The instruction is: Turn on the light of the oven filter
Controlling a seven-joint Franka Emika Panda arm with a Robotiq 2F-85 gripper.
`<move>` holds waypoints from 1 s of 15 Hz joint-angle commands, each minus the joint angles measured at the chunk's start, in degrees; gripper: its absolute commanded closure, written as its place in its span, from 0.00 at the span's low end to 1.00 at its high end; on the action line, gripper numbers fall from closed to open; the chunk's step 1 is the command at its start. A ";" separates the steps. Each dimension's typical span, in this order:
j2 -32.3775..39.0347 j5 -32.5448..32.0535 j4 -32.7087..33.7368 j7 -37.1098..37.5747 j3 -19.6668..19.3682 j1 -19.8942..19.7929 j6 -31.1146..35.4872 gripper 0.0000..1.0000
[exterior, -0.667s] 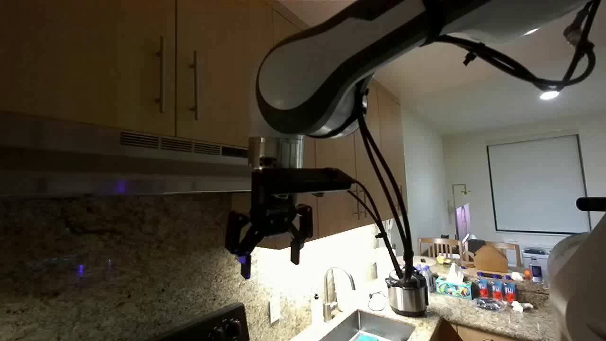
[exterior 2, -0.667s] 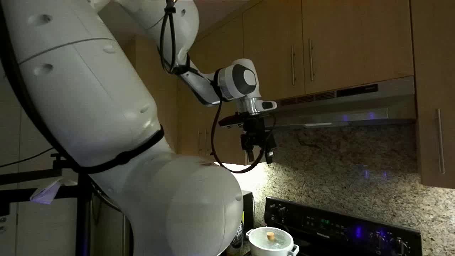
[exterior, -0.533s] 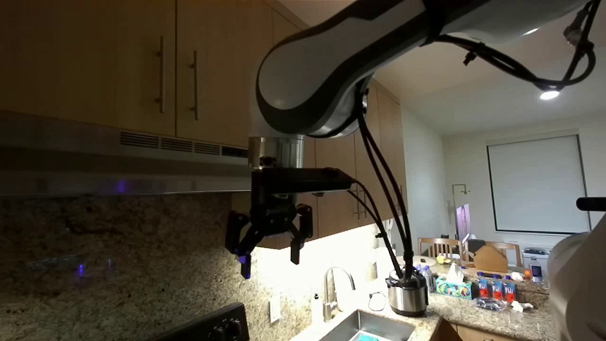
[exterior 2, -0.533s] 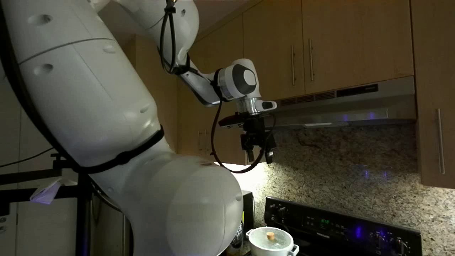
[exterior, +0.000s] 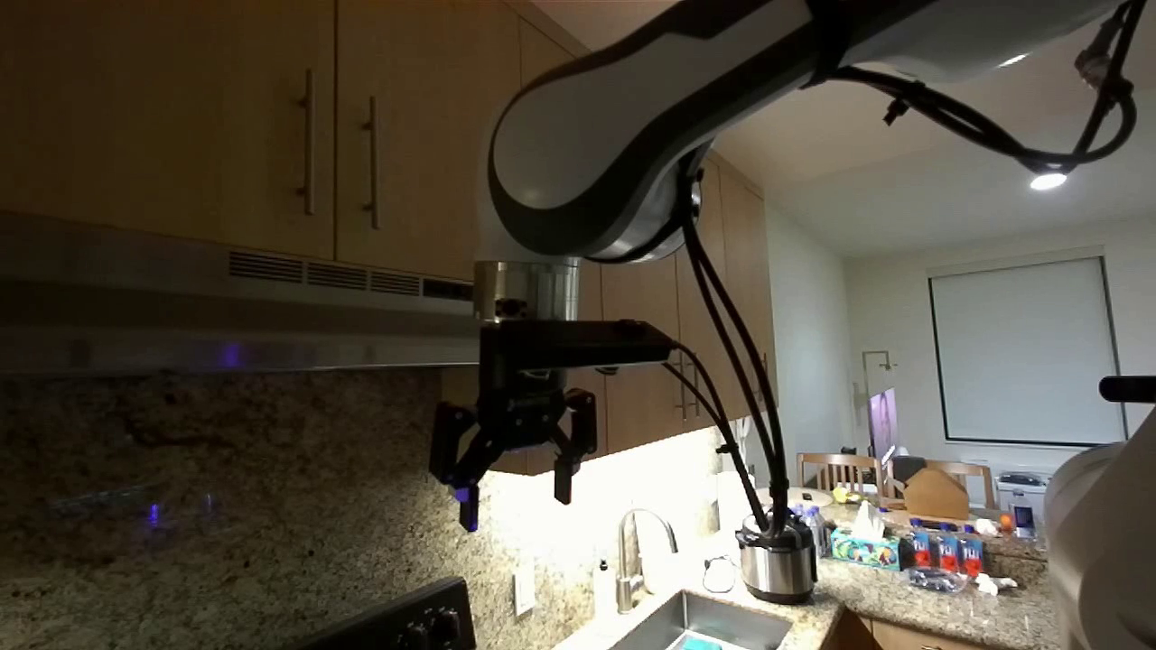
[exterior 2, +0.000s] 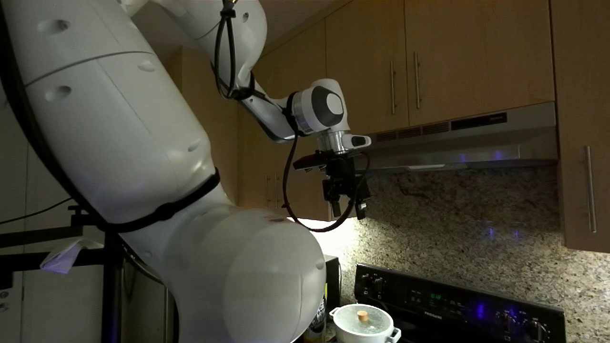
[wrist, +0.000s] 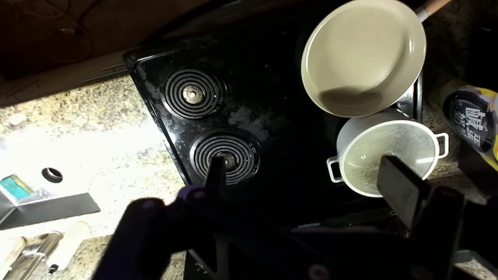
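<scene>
Claw [exterior: 516,507] gapes, holds nil | hood [exterior 2: 469,144] over bench [wrist: 105,105] bk edge | sugg: pinch, raise, tap panel [exterior 2: 479,121] (prob. sw) sq-on

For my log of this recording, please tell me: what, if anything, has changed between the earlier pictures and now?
Both exterior views show no visible change: nothing was taken hold of or let go. The arm, the open, empty end effector, the hood and the pot stayed put. The wrist view has no earlier picture.
</scene>
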 commanded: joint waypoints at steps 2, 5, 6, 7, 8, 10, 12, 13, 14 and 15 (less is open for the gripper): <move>0.21 -0.63 0.10 0.48 -0.82 0.92 -0.10 0.00; 0.21 -0.63 0.10 0.48 -0.82 0.92 -0.10 0.00; 0.21 -0.63 0.10 0.48 -0.82 0.92 -0.10 0.00; 0.21 -0.63 0.10 0.48 -0.82 0.92 -0.10 0.00; 0.21 -0.63 0.10 0.48 -0.82 0.92 -0.10 0.00; 0.21 -0.63 0.10 0.48 -0.82 0.92 -0.10 0.00; 0.12 -1.53 0.04 0.66 -0.56 0.59 -0.12 0.00; 0.10 -2.19 0.02 0.87 -0.37 0.36 -0.12 0.00; 0.05 -2.91 -0.07 0.85 -0.23 0.21 0.13 0.00; -0.02 -3.66 -0.12 0.86 -0.13 0.11 0.18 0.00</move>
